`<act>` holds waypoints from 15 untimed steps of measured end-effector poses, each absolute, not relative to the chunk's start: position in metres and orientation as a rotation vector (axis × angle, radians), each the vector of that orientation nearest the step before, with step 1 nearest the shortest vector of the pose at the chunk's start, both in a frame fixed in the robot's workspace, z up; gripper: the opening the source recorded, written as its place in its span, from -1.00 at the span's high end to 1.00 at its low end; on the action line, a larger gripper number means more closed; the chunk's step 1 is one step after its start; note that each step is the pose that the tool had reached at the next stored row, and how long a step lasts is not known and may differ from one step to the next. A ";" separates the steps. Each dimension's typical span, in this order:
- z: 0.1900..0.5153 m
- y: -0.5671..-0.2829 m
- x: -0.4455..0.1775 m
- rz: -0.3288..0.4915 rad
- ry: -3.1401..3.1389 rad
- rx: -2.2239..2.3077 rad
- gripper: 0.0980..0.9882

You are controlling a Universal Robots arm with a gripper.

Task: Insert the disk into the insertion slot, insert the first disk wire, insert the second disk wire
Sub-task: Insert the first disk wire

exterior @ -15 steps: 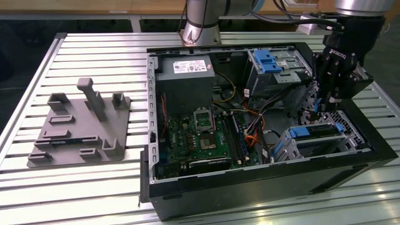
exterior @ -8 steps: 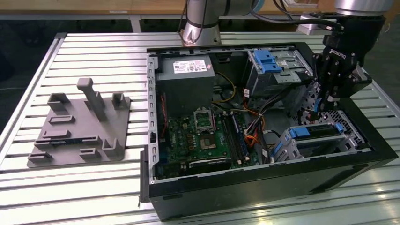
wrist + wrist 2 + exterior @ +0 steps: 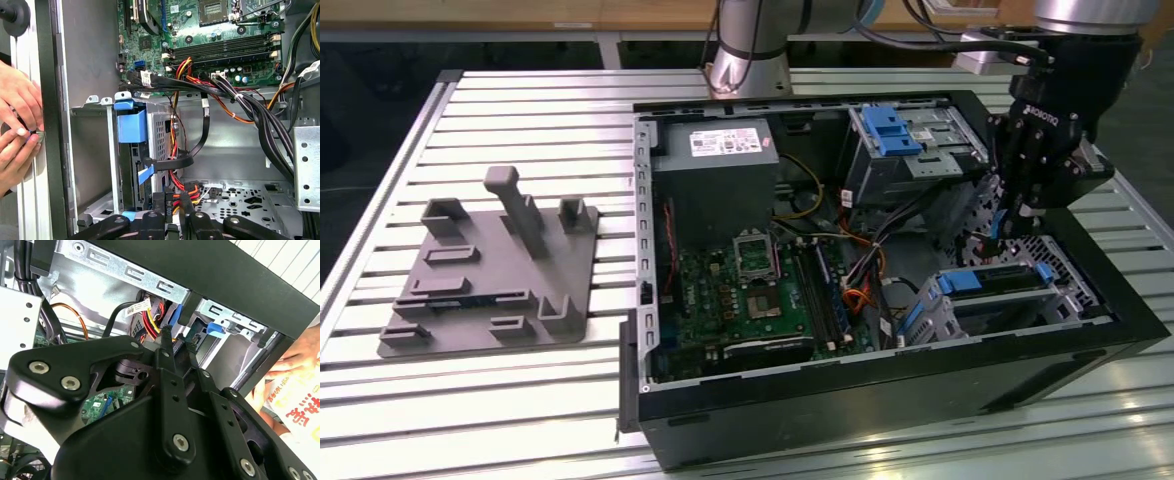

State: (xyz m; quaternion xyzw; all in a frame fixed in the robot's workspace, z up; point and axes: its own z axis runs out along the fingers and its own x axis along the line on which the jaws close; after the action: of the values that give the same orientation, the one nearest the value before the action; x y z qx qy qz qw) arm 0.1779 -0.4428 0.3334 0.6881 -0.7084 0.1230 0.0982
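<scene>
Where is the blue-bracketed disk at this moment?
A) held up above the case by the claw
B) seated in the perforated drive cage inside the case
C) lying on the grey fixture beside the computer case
B: in the exterior view the disk sits in the insertion slot inside the computer case, with its blue bracket facing up.

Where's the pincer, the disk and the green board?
pincer (image 3: 1001, 232), exterior view, at its lower end.
disk (image 3: 981, 281), exterior view, on its blue bracket.
green board (image 3: 714, 285), exterior view, on its middle.
</scene>
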 end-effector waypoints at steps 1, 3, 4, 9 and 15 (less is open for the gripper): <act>0.333 -0.443 0.178 0.364 -2.096 2.036 0.63; 0.333 -0.443 0.178 0.364 -2.097 2.036 0.66; 0.333 -0.443 0.178 0.364 -2.097 2.036 0.81; 0.333 -0.443 0.178 0.364 -2.097 2.035 0.85; 0.333 -0.443 0.186 0.331 -2.074 2.023 0.85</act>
State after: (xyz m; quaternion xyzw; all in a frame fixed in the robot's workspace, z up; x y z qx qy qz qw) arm 0.1860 -0.4428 0.3330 0.6893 -0.7067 0.1128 0.1124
